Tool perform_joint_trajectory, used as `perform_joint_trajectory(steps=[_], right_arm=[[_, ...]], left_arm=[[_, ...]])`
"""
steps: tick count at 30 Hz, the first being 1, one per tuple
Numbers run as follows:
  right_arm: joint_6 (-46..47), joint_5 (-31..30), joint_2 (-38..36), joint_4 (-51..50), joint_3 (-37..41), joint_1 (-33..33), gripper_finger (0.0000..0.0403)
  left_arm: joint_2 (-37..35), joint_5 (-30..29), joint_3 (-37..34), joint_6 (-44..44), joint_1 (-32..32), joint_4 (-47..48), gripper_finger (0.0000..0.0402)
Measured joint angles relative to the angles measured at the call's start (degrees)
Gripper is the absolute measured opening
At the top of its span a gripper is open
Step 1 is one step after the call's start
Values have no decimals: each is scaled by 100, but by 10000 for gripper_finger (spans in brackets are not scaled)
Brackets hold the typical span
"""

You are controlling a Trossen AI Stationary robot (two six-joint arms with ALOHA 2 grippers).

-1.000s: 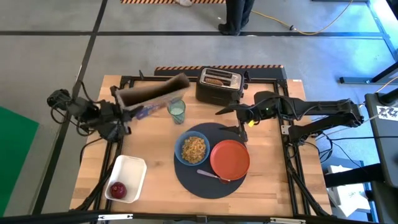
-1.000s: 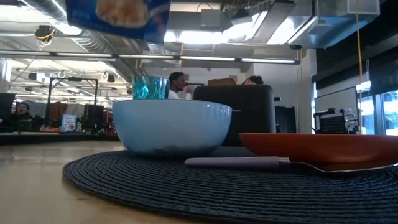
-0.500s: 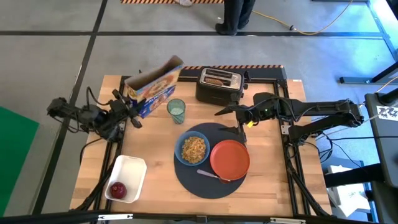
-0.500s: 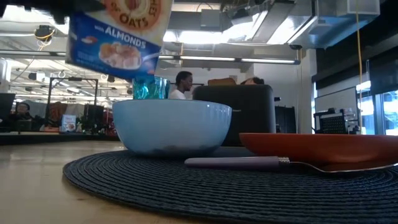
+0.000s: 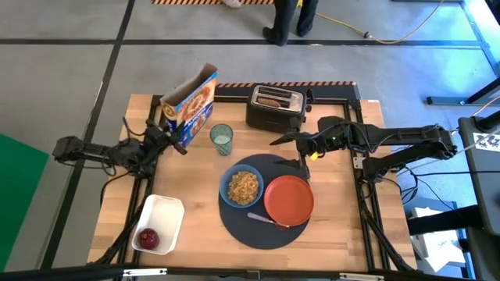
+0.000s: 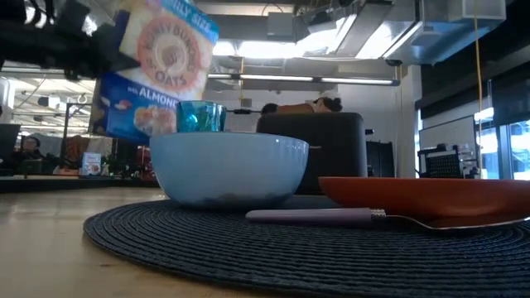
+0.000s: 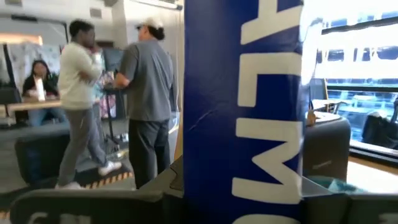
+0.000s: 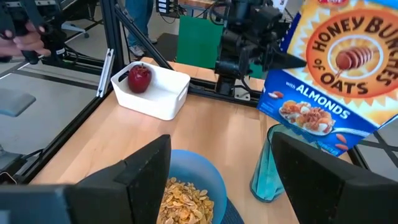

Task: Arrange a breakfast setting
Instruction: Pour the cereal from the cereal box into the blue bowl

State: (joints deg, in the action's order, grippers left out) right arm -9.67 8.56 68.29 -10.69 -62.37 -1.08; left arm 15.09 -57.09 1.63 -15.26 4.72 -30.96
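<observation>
My left gripper point(image 5: 171, 130) is shut on a blue cereal box point(image 5: 191, 103) at the table's far left, beside the small greenish glass point(image 5: 222, 139). The blue bowl point(image 5: 243, 187), filled with cereal, the orange-red plate point(image 5: 289, 200) and the metal spoon point(image 5: 266, 219) lie on the round dark mat point(image 5: 238, 232). The toast slice point(image 5: 272, 99) stands in the black toaster point(image 5: 275, 109). The red apple point(image 5: 148, 237) lies in the white tub point(image 5: 169, 211). My right gripper point(image 8: 230, 180) is open and empty above the mat's far edge. My left gripper pinches the cereal box between its two fingers near the box's bottom end point(image 5: 180, 129); the box's narrow blue side point(image 7: 242, 124) faces the wrist. The fingers come roughly level from the table's left. The box is lifted clear of the table, nearly upright, tilted, its open top point(image 5: 189, 87) up.
The toaster stands at the table's far edge, right of the box. The glass stands just right of the held box. The white tub sits at the near left corner. People stand in the room beyond the far edge point(image 7: 146, 99).
My left gripper has come lower and turned. The cereal box, which was held higher with its open end up, has turned and come lower, still held clear of the table.
</observation>
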Motion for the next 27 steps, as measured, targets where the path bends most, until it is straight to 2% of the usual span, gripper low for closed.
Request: perform_joint_trajectory(steps=[6,13,20,27], right_arm=[[-2,1,2,-19,0,0,268],[-68,2,3,-22,0,0,268],[-109,0,7,28,123,0,268],[-111,-7,9,8,219,0,268]], left_arm=[[39,280,-118,882,-412,557,92],[80,301,-118,1084,-871,665,92],[187,511,-118,1897,-1318,1604,92],[334,742,-116,2045,-1650,1746,92]])
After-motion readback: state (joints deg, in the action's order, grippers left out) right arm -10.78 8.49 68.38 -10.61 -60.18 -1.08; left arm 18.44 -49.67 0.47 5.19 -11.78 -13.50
